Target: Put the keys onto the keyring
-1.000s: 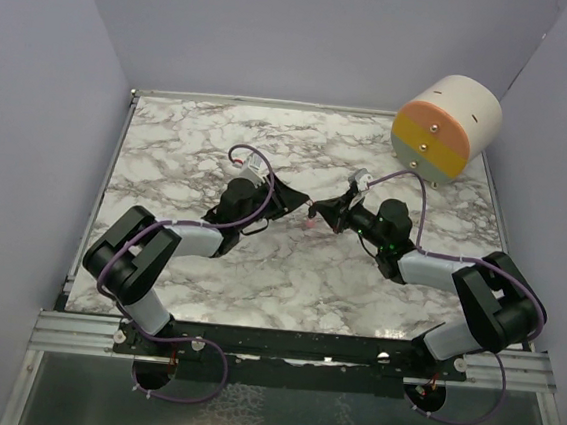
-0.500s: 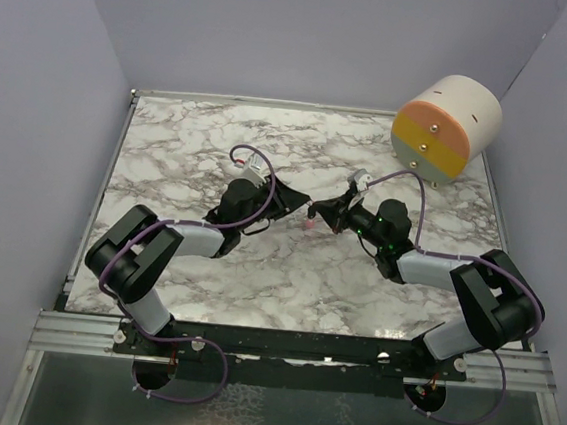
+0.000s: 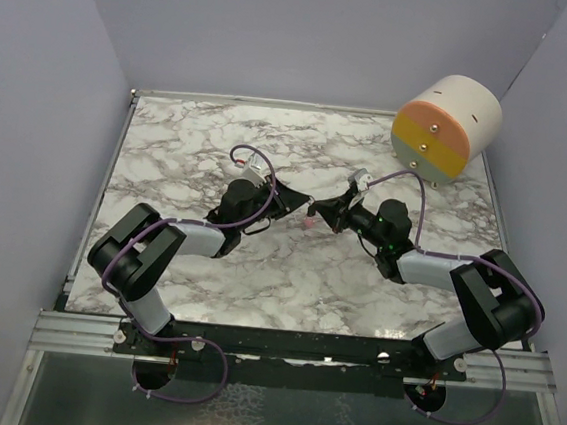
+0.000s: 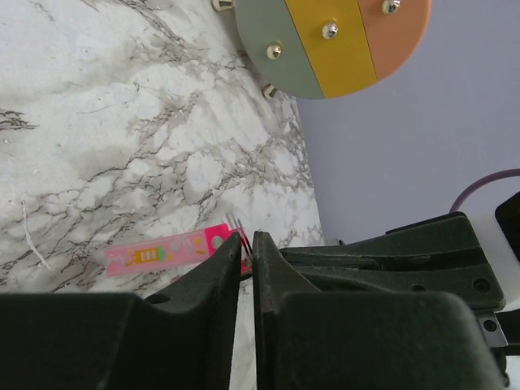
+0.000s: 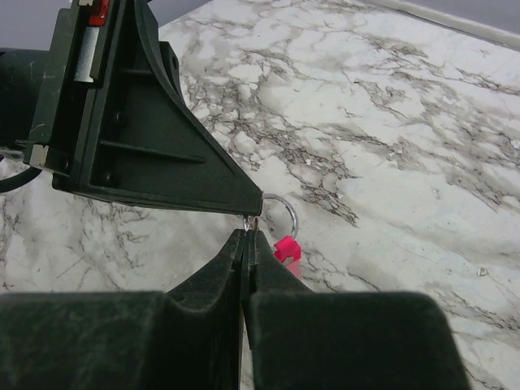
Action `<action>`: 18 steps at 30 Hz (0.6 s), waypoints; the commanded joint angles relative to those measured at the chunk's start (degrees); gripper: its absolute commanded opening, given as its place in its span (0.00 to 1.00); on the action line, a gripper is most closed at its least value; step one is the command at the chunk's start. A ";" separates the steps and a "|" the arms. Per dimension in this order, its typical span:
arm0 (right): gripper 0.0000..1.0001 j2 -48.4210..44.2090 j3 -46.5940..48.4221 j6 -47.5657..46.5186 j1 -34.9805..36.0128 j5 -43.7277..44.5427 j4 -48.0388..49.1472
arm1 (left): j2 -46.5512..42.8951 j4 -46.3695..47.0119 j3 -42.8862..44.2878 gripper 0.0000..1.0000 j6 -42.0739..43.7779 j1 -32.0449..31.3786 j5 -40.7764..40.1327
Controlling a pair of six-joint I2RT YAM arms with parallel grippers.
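Top external view. Operator: where do we locate the keyring (image 3: pixel 308 220)?
Technician: Its ring sits at the right claw (image 5: pixel 246 236) tip. We read that claw closed, contents indeterminate. The left claw (image 4: pixel 246 244), tip against it, shows the ring's wire in a narrow slit.

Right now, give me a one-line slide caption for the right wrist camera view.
Right gripper, shut, meets the left gripper tip to tip at the keyring over the marble table.
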 commanded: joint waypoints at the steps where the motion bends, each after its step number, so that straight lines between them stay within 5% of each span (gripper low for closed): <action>1: 0.01 0.68 -0.12 0.17 0.39 -1.60 3.46 | 0.51 2.38 0.98 0.10 0.03 -0.28 1.78; 5: 0.01 0.45 -0.28 0.10 0.39 -1.06 3.45 | 0.59 2.70 0.80 0.00 0.04 -0.28 1.93; 18: 0.01 -1.67 0.04 -0.34 0.39 10.94 -3.72 | -0.64 3.92 -0.93 0.00 -0.09 0.68 3.53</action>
